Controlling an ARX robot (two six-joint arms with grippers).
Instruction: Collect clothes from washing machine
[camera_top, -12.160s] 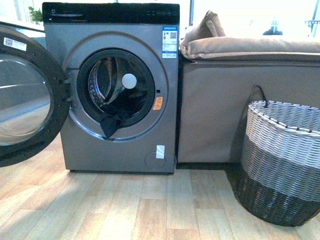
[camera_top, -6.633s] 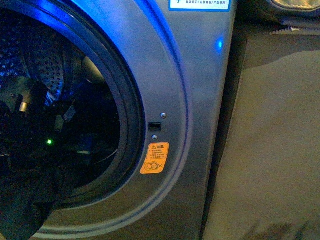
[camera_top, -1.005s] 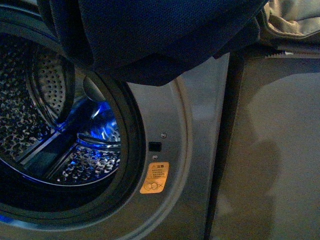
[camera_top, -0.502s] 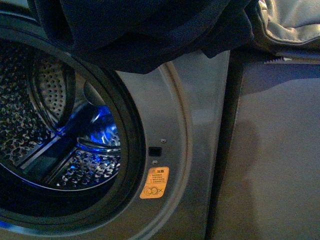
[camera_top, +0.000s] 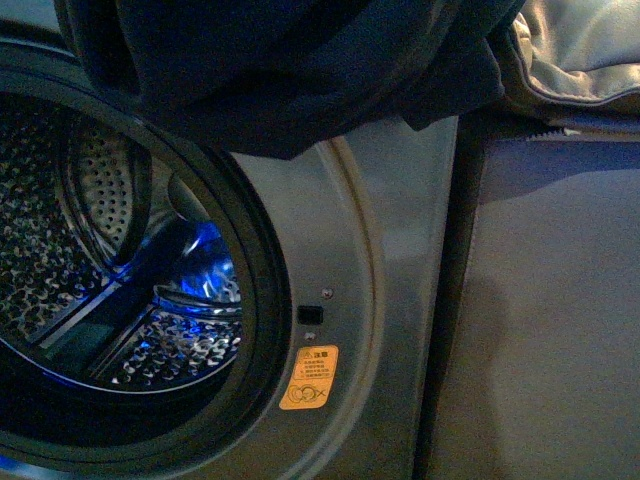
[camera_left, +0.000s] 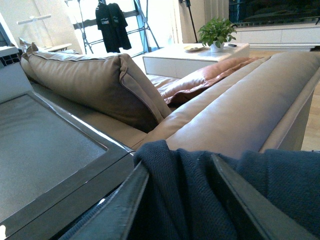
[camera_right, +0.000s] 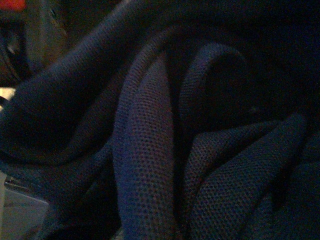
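Out of the drum, where it drooped over the lower lip of the porthole some seconds back, the clothes now hang as a dark navy bundle across the top of the front view, above and in front of the opening. Over the last half second little more has shifted: the orange sticker sits a touch lower in the view, and the bundle holds its place near the camera.

From the left wrist, the left tool shows two dark fingers with knit cloth bunched between and around them. I judge it to be gripping the garment, raised to about the level of the washing machine top, with the sofa beyond. The right wrist view is filled with folds of the same fabric. The right tool does not show there, so I cannot tell whether it is wide or closed.

What shows of the perforated steel inside is bare, lit blue. That suggests the pulling-out step is done, and what remains is to carry the garment clear of the machine. A loose fold could still catch on the porthole rim.
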